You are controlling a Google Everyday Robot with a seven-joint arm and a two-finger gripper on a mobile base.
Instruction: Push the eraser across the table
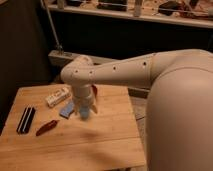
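nothing readable here, the white box [57,96] has markings but can't make them out. gripper [85,112] hangs over mid table [100,145].

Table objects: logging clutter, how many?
6: eraser at left edge, red piece beside it, white box behind, blue square by the end effector at centre, blue cup under the gripper, red bowl behind it; arm may hide more.
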